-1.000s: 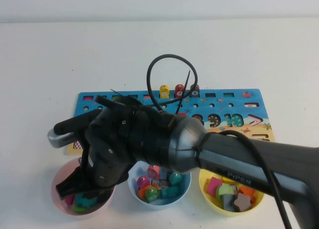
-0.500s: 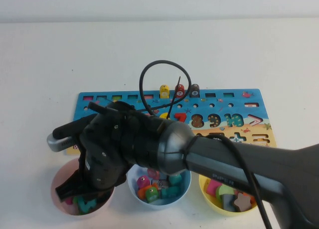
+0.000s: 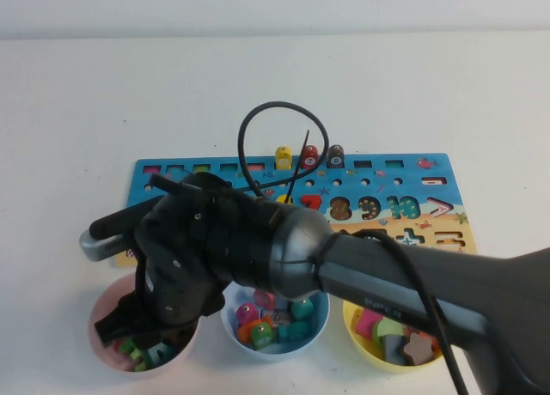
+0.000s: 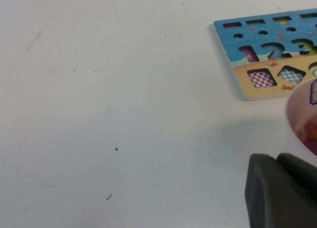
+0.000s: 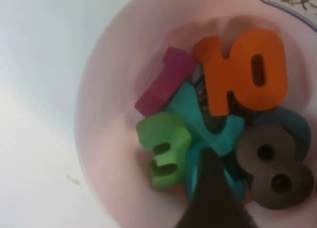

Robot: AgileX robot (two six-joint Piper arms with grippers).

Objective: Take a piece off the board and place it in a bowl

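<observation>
The piece, a dark brown numeral 8 (image 5: 272, 166), lies flat in the pale pink bowl (image 5: 114, 89) beside an orange 10, a magenta 1, a green 3 and teal pieces. My right gripper (image 3: 129, 331) hangs low over that bowl (image 3: 96, 322) and is open. One of its dark fingers (image 5: 213, 196) stands just beside the 8, apart from it. In the high view my right arm hides the 8. The board (image 3: 172, 176) lies behind the bowls. My left gripper (image 4: 280, 188) is shut and empty, low over bare table to the left of the pink bowl (image 4: 302, 119).
A light blue bowl (image 3: 320, 319) and a yellow bowl (image 3: 351, 319), both holding several pieces, stand in a row to the right of the pink one. Yellow, red and brown pegs (image 3: 309, 157) stand on the board's far edge. A black cable loop (image 3: 258, 120) arches above the board.
The right arm came slightly lower over the pink bowl, and its gripper opened wider. Different pieces now show in the bowl under its fingers.
</observation>
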